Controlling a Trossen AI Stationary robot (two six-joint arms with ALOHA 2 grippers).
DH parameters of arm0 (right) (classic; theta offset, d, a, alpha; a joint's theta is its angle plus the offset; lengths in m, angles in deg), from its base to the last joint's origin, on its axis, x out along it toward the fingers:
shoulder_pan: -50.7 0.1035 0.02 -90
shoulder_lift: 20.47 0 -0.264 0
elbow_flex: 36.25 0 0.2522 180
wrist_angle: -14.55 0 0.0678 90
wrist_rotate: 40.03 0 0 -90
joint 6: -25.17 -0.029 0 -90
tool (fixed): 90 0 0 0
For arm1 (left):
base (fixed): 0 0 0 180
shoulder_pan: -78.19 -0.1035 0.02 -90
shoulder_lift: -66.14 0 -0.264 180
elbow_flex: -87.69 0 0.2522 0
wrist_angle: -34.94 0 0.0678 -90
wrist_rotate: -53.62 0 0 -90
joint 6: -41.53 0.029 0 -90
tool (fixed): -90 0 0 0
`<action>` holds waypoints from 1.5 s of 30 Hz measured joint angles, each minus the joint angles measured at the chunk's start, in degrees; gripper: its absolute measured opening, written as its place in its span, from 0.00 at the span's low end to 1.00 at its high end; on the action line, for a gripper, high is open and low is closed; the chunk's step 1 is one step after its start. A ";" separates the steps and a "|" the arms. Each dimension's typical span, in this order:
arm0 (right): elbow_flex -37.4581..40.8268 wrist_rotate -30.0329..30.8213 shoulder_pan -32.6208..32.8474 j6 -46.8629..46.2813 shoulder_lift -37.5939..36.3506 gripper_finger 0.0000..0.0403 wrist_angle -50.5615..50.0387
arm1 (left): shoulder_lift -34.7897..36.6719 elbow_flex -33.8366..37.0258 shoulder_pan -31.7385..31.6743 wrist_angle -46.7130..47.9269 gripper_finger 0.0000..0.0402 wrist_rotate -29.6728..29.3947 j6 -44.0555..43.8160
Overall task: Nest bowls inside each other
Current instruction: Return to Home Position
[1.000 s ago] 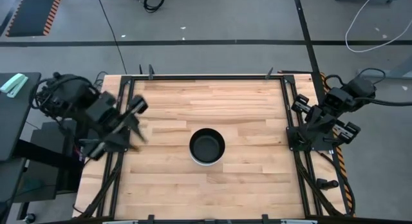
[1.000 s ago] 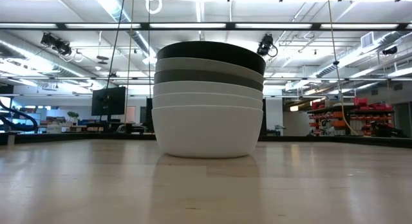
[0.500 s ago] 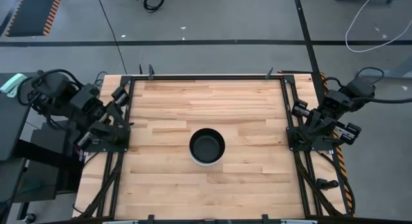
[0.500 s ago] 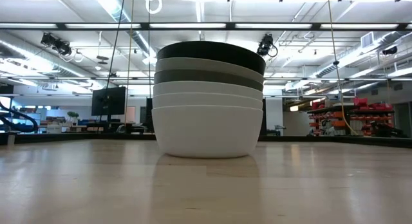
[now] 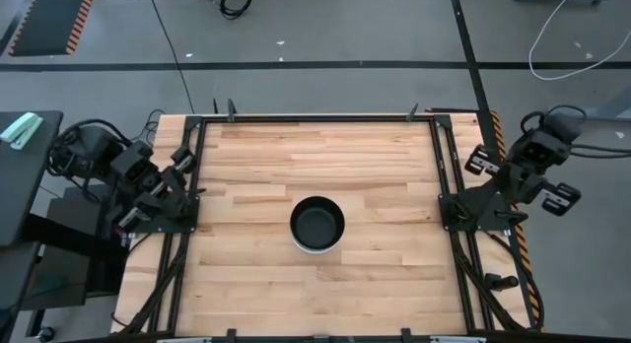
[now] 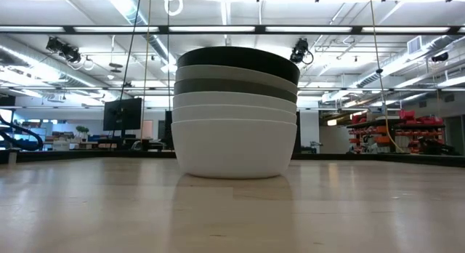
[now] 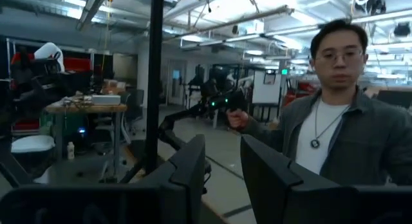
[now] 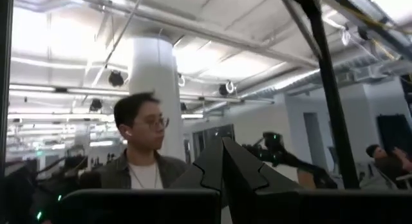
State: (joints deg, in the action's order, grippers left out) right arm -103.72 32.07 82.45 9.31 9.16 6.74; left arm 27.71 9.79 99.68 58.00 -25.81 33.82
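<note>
The bowls stand nested in one stack [image 5: 316,225] at the table's middle, the bottom white bowl [image 6: 234,147] resting on the wood. Above it in the low view show white rims, a dark grey rim [image 6: 234,86], a light grey-green rim [image 6: 234,73] and the black bowl [image 6: 237,57] on top. From above only the black inside shows. My left arm [image 5: 148,180] is folded at the table's left edge, its gripper [image 7: 223,140] open and pointing into the room. My right arm [image 5: 518,175] is folded at the right edge, its gripper [image 8: 223,147] shut.
Bare wood lies all around the stack out to the metal frame rails [image 5: 444,175] at both sides. A person [image 7: 328,127] stands near the table and also shows in the right wrist view as the person [image 8: 141,153].
My left arm has drawn back from over the table's left part to the left edge and folded there. My right arm has tipped back a little toward the right, beyond the edge. The stack has stayed where it was.
</note>
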 joint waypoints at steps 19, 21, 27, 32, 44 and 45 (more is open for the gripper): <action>18.94 -0.19 0.00 -4.74 -14.19 0.03 17.57 | 17.72 19.82 -0.07 -7.93 0.27 -3.02 -2.20; 20.39 -0.20 0.00 -4.21 -15.90 0.03 18.57 | 19.04 21.86 -0.07 -10.22 0.27 -3.02 -2.19; 24.20 -0.19 0.00 -3.91 -20.16 0.03 20.75 | 22.39 26.89 -0.07 -13.09 0.27 -3.02 -3.50; 28.51 -0.21 0.00 -3.91 -23.50 0.03 26.79 | 24.98 31.06 -0.07 -17.03 0.27 -3.03 -3.70; 36.78 -0.20 0.00 -4.95 -27.74 0.03 35.18 | 28.99 40.11 -0.07 -25.57 0.27 -3.02 -5.19; 37.43 -0.21 0.00 -4.97 -27.79 0.03 36.18 | 29.24 40.80 -0.07 -26.42 0.27 -3.04 -5.19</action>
State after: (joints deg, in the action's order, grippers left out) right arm -66.29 31.86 82.45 4.33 -18.64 42.92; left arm 56.95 50.59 99.62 31.57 -28.85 28.63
